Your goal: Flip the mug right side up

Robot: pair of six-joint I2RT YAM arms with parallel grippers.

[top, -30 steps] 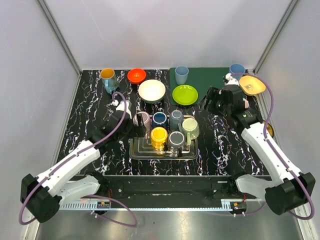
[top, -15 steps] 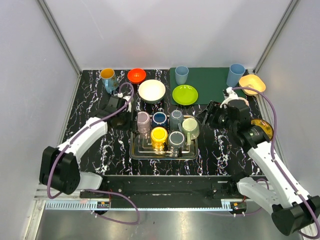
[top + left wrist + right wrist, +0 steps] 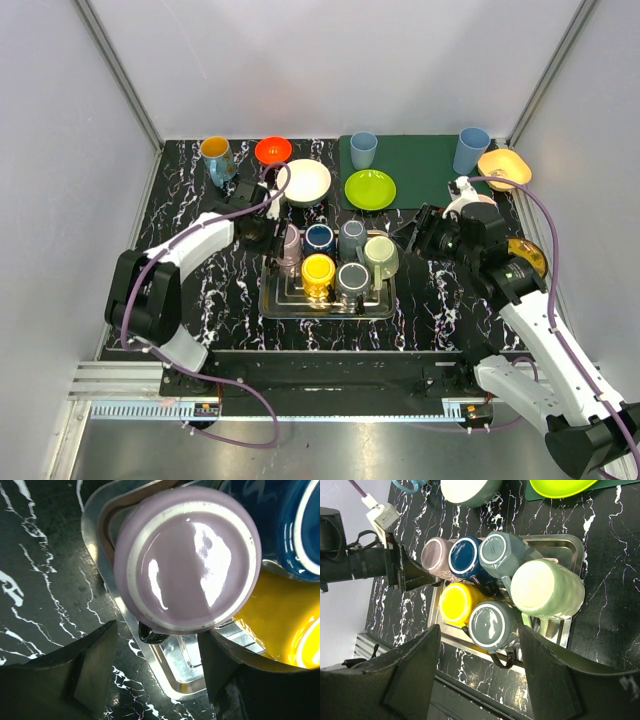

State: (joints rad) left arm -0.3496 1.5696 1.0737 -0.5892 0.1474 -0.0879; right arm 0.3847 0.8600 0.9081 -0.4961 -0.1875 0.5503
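Lilac mug (image 3: 187,562): sitting base-up in the rear-left corner of the steel tray (image 3: 325,306), touching the blue mug (image 3: 319,238), long axis standing vertical.
Left claw (image 3: 157,642): released, hovering at the mug's left, with the handle lying just ahead between the spread fingers. This is the nearer arm.
Right claw (image 3: 479,635): released, gripping nothing, hanging beyond the tray's right side.

Lilac mug (image 3: 187,560), silver tray (image 3: 182,672)
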